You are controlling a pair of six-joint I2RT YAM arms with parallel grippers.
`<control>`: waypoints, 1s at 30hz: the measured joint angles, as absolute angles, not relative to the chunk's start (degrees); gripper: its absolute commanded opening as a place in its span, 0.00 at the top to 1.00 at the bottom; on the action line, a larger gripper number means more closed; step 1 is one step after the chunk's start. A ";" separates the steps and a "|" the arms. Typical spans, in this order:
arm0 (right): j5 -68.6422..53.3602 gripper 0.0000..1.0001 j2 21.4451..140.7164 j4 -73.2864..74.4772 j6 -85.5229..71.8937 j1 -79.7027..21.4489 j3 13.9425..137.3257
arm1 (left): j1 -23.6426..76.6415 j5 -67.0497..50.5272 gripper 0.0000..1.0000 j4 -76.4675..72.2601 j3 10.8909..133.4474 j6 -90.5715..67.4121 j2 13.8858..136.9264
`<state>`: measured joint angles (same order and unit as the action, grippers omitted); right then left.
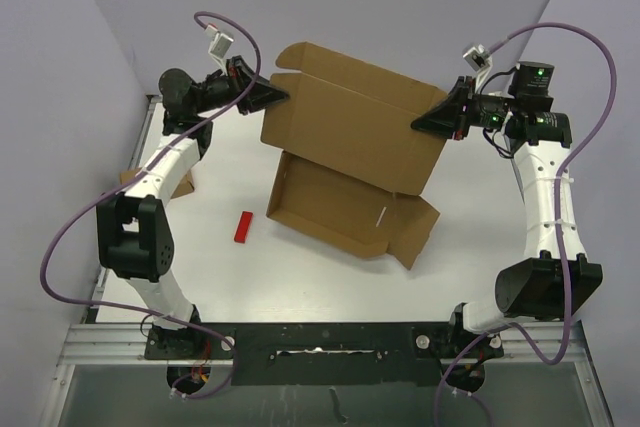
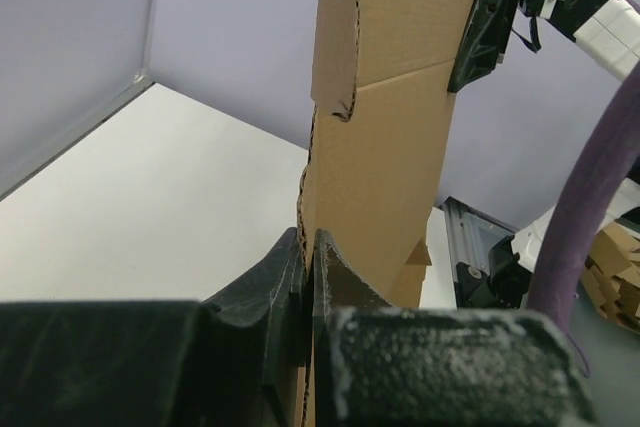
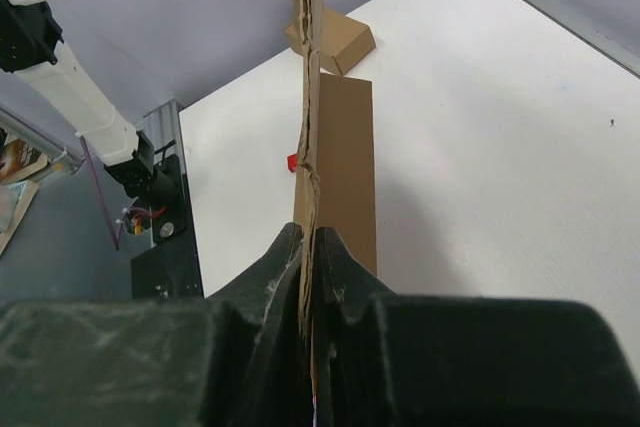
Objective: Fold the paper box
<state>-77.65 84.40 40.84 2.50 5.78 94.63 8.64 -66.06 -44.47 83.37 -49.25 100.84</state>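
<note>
- paper box [image 1: 350,132] is held up in the air over the table [image 1: 330,277], to the right of the red block [image 1: 244,227], not touching it
- bottom part hangs tilted and open below the raised panel; the big panel is lifted off the table on the side away from the block, tilted up
- left gripper [image 1: 278,95]: jaws pinching the raised panel's left edge, cardboard squeezed between them in the left wrist view [image 2: 308,267]
- right gripper [image 1: 420,122]: jaws pinching the opposite edge of the same panel, clamped thin on the sheet in the right wrist view [image 3: 308,257]
- so both arms hold one panel, one at each end, on the far side from the red block
- progress, my read: early to middle. Big panel is up and under control, and the low walls already stand up
- left to do: the lid and the flap at the right are still open, nothing tucked, slits unused, no closed box shape yet
- red block untouched, not part of the fold
</note>
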 measured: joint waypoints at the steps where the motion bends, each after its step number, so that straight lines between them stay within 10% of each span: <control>1: -77.65 0.98 84.40 40.82 2.63 5.78 94.63 | 8.51 -66.04 1.00 -45.84 82.91 -50.17 100.77; 14: -76.01 0.64 84.42 41.69 5.45 5.21 92.84 | 7.90 -56.36 1.00 -47.42 66.46 -49.30 94.15; 21: -73.71 0.30 84.36 43.46 9.30 5.85 92.23 | 6.85 -51.86 1.00 -48.27 60.07 -47.13 89.58; 30: -72.34 0.22 81.52 42.35 12.29 14.72 84.31 | 5.13 -46.81 1.00 -51.27 52.64 -46.50 86.02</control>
